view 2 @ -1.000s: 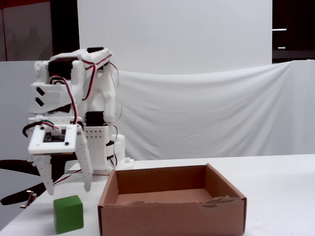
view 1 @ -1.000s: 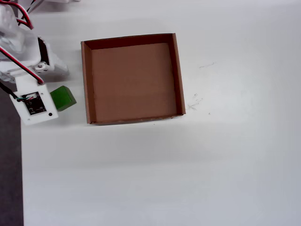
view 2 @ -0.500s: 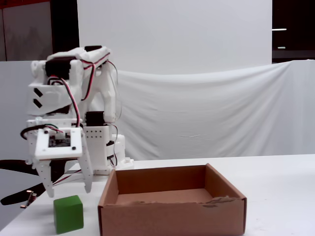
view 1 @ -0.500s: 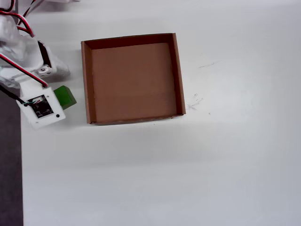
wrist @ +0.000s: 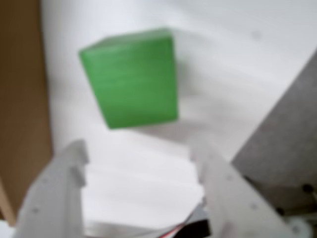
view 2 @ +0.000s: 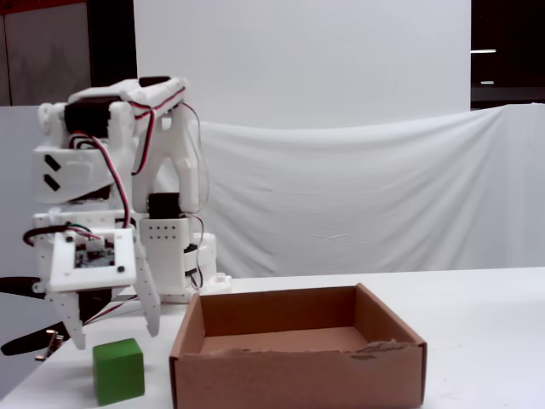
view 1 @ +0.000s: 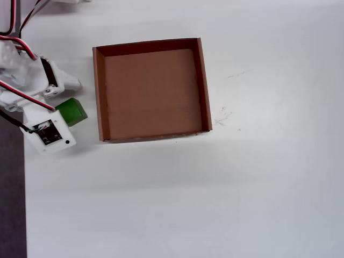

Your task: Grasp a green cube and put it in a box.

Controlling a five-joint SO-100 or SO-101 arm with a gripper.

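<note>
In the wrist view, the green cube (wrist: 131,77) fills the upper middle, a plain bright-green block with matte faces, slightly blurred and turned a little askew. It sits on the white table (wrist: 233,54). The gripper (wrist: 141,171) enters from the bottom edge, its two white fingers (wrist: 59,183) spread wide with bare table between them; the cube lies beyond the tips, touching neither. A strip of brown cardboard from the box (wrist: 20,99) runs down the left edge.

In the overhead view, the green cube (view 1: 72,111) rests on the white table (view 1: 215,193) just left of the box (view 1: 99,91), apart from its wall. The box is a shallow square brown cardboard tray with low walls and a bare flat bottom. The white arm, with red and black wires, overhangs the cube's left side, and a small circuit board (view 1: 48,134) sits on the wrist.

In the fixed view, the green cube (view 2: 117,371) stands on the table at lower left, beside the near left corner of the box (view 2: 298,379). The gripper (view 2: 115,334) hangs above it with fingers parted, gripping nothing, tips clear of the cube's top. A white cloth backdrop (view 2: 366,196) drapes behind.
</note>
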